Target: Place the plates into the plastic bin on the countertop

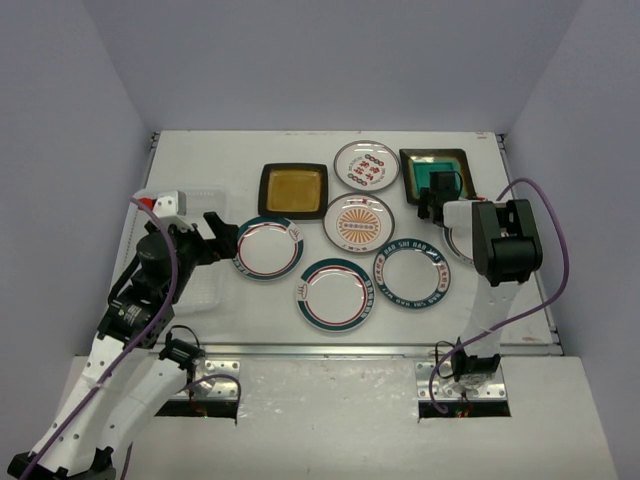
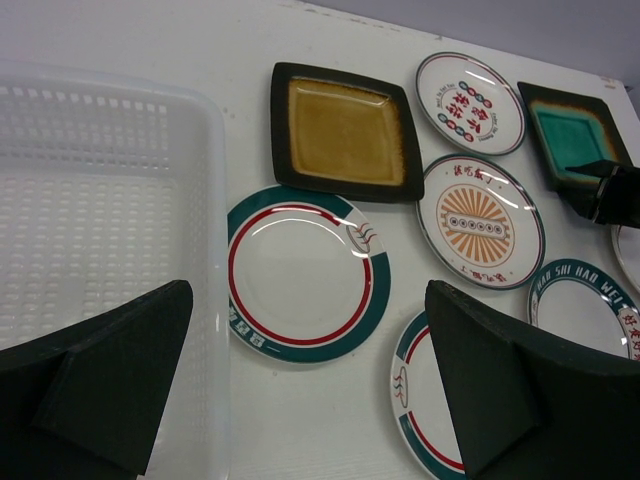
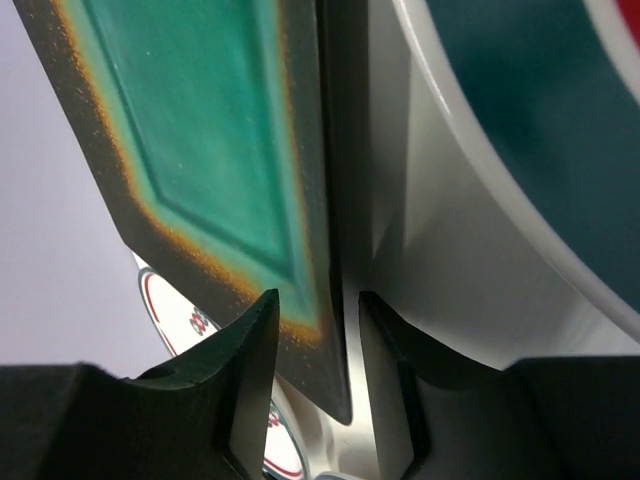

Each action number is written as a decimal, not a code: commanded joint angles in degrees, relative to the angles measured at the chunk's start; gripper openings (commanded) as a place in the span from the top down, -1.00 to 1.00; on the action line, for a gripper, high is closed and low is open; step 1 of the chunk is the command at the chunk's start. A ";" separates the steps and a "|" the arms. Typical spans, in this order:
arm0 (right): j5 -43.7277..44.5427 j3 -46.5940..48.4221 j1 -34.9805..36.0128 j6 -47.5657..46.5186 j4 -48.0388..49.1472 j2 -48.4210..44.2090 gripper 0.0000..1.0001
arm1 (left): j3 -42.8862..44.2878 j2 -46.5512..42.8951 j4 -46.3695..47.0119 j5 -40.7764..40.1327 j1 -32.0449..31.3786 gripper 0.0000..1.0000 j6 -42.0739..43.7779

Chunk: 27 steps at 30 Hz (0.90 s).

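Several plates lie on the countertop (image 1: 520,310): an amber square plate (image 1: 292,189), a teal square plate (image 1: 437,170), and round ones with red motifs (image 1: 366,165), an orange sunburst (image 1: 359,222), green bands (image 1: 268,247) (image 1: 336,293) and a blue band (image 1: 411,272). Another round plate (image 1: 458,243) is mostly hidden under the right arm. My right gripper (image 1: 430,203) is closing on the near rim of the teal plate (image 3: 200,130). My left gripper (image 1: 222,238) is open and empty, hovering over the right wall of the plastic bin (image 2: 90,200), next to a green-banded plate (image 2: 305,272).
The bin (image 1: 205,290) sits at the table's left edge, partly covered by the left arm, and looks empty in the left wrist view. Purple cables loop beside both arms. Grey walls enclose the table on three sides.
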 commanded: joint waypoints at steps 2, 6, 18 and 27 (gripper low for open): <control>0.27 1.52 -0.87 0.43 -3.51 3.80 0.32 | 0.13 0.49 2.72 -0.90 -0.60 -1.00 0.66; -0.21 1.00 -1.22 0.78 -2.45 4.92 0.83 | 0.13 0.78 2.76 -1.15 -0.56 -1.00 0.66; -3.96 4.62 -3.11 -7.05 9.01 3.41 1.00 | -0.01 0.46 2.75 -0.48 -0.60 -1.00 0.66; -8.67 2.81 -5.53 -18.40 26.82 -0.87 1.00 | -0.05 0.22 2.97 0.21 -0.61 -1.00 0.66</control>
